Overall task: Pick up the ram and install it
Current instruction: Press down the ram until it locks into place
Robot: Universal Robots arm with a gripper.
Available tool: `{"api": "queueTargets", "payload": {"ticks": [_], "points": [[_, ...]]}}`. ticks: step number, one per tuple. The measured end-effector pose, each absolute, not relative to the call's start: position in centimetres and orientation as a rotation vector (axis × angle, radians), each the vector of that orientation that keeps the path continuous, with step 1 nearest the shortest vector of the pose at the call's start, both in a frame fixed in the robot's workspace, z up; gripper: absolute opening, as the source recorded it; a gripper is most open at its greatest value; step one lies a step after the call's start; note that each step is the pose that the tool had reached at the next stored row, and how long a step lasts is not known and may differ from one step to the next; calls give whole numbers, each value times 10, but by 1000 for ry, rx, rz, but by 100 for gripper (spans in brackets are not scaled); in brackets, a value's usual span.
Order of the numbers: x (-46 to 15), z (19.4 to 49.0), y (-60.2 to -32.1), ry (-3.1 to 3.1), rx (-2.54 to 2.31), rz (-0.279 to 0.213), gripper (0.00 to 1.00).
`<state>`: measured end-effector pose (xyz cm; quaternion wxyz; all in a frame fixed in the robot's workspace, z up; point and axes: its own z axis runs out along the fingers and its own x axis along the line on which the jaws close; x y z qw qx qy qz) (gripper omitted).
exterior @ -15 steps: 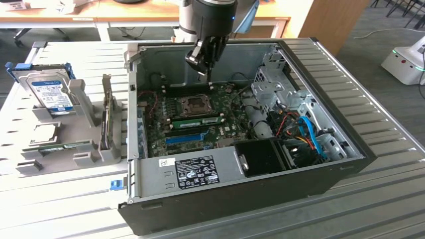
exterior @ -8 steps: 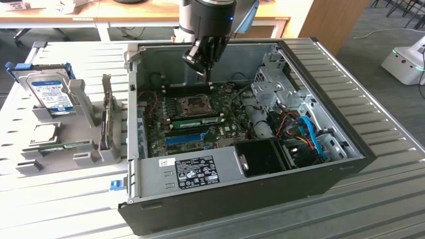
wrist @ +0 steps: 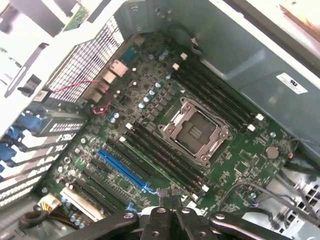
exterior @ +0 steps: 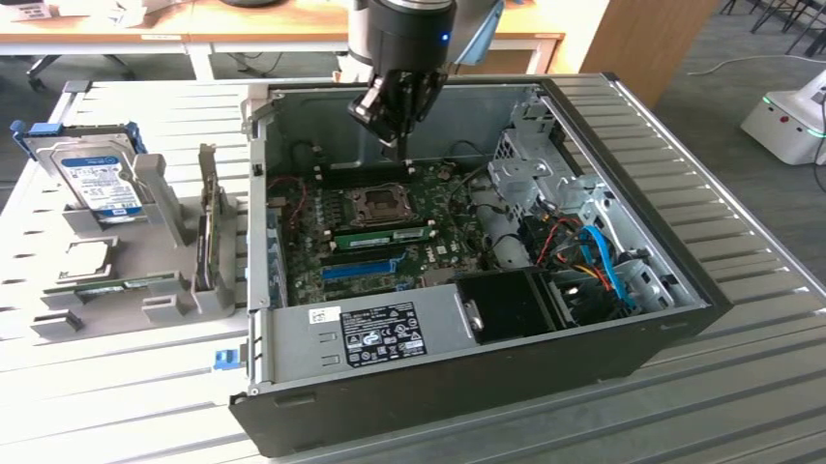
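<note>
Over an open black and silver computer tower case (exterior: 516,387), a black robot claw (exterior: 398,143) — clenched tight, grasping nothing. Hangs clear of the green motherboard (exterior: 439,253) beneath it, above the square metal processor socket (exterior: 383,202). Below the claw and nearer the exterior camera, just past that socket, the ram (exterior: 391,235) — a long, narrow green circuit-board stick — lying along a slot, apart from the claw. Nearer the camera again, a long blue plastic slot (exterior: 356,270). Well off to the exterior view's left of the claw, outside the case, a boxy silver hard drive with a blue label (exterior: 101,184), upright in a grey plastic holder (exterior: 155,193).
</note>
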<state>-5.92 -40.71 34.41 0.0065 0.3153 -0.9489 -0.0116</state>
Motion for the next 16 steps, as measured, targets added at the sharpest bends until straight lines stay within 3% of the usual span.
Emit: {"api": "queueTargets", "payload": {"ticks": [16], "points": [[-62, 343, -407, -3062, 654, -38, 10]]}}
